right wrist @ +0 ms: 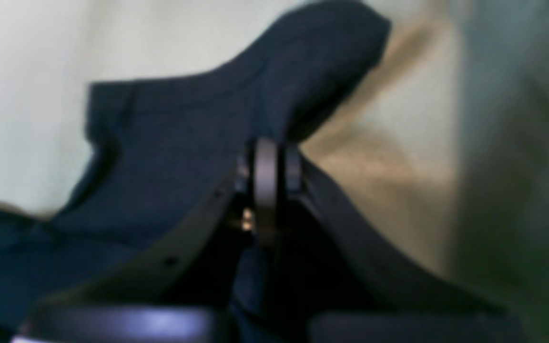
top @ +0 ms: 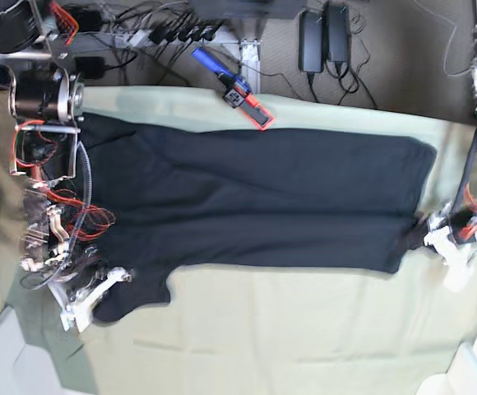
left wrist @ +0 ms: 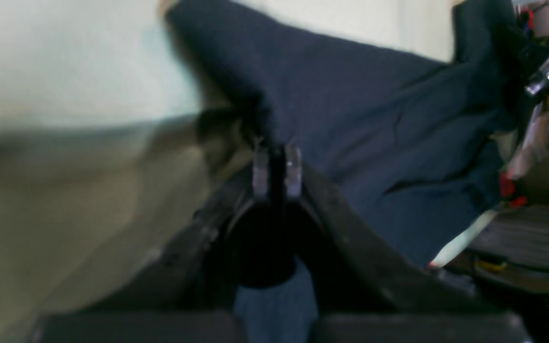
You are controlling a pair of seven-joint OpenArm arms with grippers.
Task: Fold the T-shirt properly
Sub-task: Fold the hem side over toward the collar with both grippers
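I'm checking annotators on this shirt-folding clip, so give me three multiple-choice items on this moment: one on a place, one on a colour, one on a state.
1. Where does the left gripper hold the T-shirt, in the base view?
A. top middle edge
B. lower right corner
C. centre

2. What colour is the table cloth?
A. pale green
B. red
C. black

3. How is the right gripper?
A. wide open above the cloth
B. shut on the T-shirt
C. out of view

Answers:
1 B, the cloth bunches at that corner.
2 A, pale green shows around the shirt.
3 B, the right wrist view shows fabric pinched between closed fingers.
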